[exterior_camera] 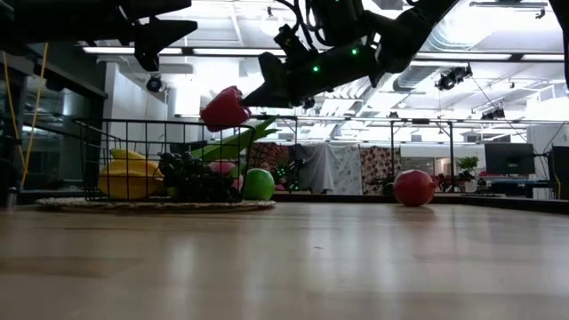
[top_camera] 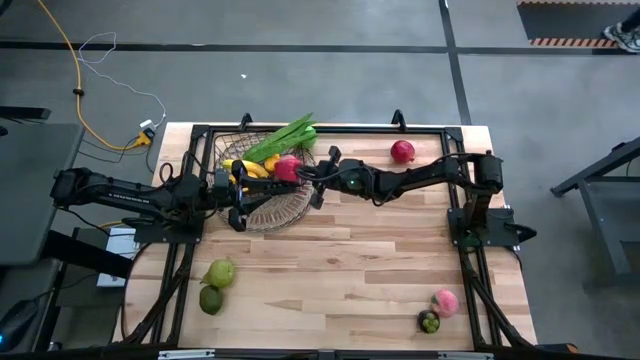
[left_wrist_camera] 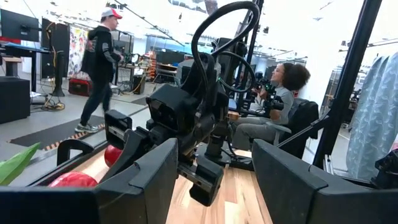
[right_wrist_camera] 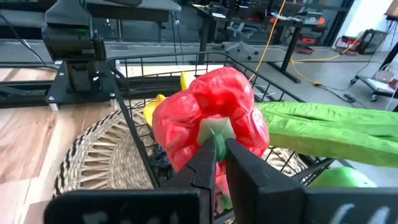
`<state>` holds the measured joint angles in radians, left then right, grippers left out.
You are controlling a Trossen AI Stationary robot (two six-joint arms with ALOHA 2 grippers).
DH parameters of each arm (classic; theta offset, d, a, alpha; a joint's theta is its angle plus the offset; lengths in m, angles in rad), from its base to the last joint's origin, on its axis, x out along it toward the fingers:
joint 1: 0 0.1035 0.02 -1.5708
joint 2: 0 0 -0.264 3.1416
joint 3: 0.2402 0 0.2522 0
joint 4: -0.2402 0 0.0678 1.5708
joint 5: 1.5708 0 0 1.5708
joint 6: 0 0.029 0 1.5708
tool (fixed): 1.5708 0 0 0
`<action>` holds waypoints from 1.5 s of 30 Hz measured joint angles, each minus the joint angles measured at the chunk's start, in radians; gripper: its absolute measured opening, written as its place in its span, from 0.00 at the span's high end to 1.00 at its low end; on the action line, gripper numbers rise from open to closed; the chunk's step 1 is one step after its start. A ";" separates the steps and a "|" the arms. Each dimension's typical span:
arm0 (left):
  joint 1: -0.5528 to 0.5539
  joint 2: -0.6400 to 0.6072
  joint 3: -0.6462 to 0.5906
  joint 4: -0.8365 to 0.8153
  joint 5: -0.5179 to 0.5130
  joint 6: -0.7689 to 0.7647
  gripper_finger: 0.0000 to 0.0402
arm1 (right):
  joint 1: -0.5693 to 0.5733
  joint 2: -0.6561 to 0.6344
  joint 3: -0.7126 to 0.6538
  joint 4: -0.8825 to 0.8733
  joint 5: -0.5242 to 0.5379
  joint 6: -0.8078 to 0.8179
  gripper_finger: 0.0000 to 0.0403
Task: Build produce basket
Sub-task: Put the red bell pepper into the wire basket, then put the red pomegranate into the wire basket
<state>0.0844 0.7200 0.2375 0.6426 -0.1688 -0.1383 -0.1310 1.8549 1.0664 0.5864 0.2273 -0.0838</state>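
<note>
Over basket (top_camera: 262,205) rim, right gripper (right_wrist_camera: 221,155) clenched on red pepper's (right_wrist_camera: 208,118) stem; left gripper (left_wrist_camera: 214,171) w/ fingers apart, empty, above basket

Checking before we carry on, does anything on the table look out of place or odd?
Nothing damaged or spilled. The leafy stalks stick out over the basket rim, and several produce pieces remain loose on the table, like the red fruit.

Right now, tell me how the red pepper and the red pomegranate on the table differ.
The red pepper hangs in the air over the basket, pinched by its green stem in the right gripper; the pomegranate rests free on the table. The pepper looks lumpy and lobed, the pomegranate round. Both are red.
</note>
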 joint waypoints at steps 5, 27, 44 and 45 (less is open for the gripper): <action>0.000 0.000 0.000 0.000 0.000 0.000 0.51 | 0.000 0.000 0.000 0.000 -0.013 0.017 0.87; 0.000 0.000 0.000 -0.018 0.003 0.003 0.51 | 0.061 -0.482 -0.455 -0.139 0.008 0.081 0.45; 0.000 0.000 0.000 -0.018 0.000 0.002 0.51 | 0.085 -0.675 -0.755 0.251 0.106 0.312 0.45; 0.000 0.000 0.000 -0.018 0.000 0.002 0.51 | 0.085 -0.675 -0.755 0.242 0.112 0.320 0.45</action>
<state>0.0841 0.7200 0.2371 0.6247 -0.1692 -0.1368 -0.0460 1.1801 0.3111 0.8285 0.3389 0.2364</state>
